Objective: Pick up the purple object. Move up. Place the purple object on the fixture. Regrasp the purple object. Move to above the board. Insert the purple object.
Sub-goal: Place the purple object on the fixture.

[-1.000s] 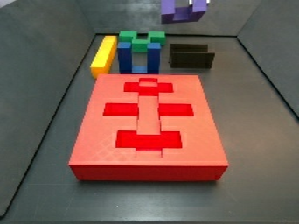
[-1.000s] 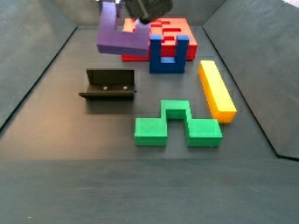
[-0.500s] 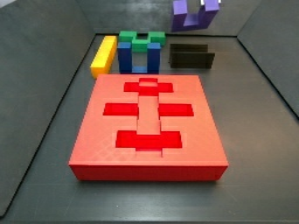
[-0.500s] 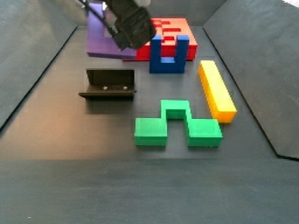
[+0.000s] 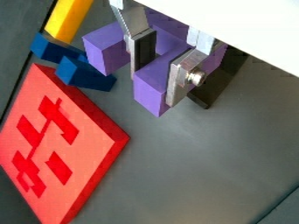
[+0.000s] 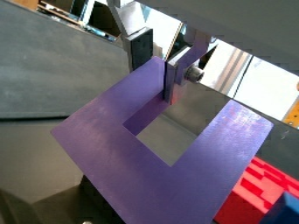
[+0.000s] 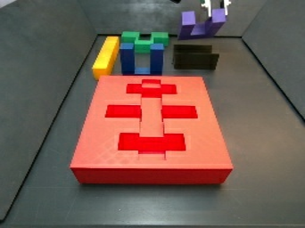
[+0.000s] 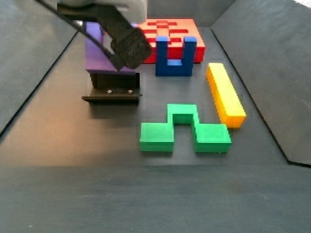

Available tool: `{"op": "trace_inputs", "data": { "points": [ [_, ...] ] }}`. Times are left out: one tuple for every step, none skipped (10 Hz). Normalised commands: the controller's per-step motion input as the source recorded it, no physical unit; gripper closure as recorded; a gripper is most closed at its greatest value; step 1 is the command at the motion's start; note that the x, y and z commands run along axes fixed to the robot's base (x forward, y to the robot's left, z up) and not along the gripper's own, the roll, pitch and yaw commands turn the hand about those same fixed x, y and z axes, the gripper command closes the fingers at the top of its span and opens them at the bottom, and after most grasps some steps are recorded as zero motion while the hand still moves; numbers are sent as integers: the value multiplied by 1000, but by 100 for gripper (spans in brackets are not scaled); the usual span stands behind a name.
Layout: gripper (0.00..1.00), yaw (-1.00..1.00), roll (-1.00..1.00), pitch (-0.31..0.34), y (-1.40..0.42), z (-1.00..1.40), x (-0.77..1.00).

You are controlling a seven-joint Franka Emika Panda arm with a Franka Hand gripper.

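Observation:
My gripper (image 5: 162, 68) is shut on the purple object (image 5: 149, 87), a U-shaped block. One finger sits in the gap between its prongs and the other on the outside of one prong. It is also clamped in a wrist view (image 6: 176, 153). In a side view the gripper (image 8: 125, 56) holds the purple object (image 8: 93, 51) just above the fixture (image 8: 113, 89); I cannot tell whether they touch. In a side view the gripper (image 7: 212, 12) and purple object (image 7: 191, 21) hang over the fixture (image 7: 195, 59). The red board (image 7: 149, 129) lies apart from them.
A blue block (image 7: 143, 59) with a green block (image 7: 148, 39) behind it and a yellow bar (image 7: 106, 55) stand between the board and the back wall, beside the fixture. In a side view the green block (image 8: 183, 129) and yellow bar (image 8: 225, 93) lie near the fixture. Grey walls ring the floor.
My gripper has come down with the purple object, from high above the floor to just over the fixture. The other pieces have not moved.

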Motion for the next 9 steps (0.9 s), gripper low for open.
{"op": "trace_inputs", "data": {
  "points": [
    [100, 0, 0, 180, 57, -271, 557],
    [100, 0, 0, 123, 54, -226, 380],
    [100, 0, 0, 137, 23, -183, 377],
    [100, 0, 0, 94, 40, -206, 366],
    [100, 0, -29, 11, 74, -277, 263],
    [100, 31, 0, 23, 169, -314, 166],
    [100, 0, 0, 0, 177, -320, 43],
    [100, 0, -151, 0, 183, -249, 0],
    [100, 0, -226, -37, 131, -143, -49]
  ]
}}
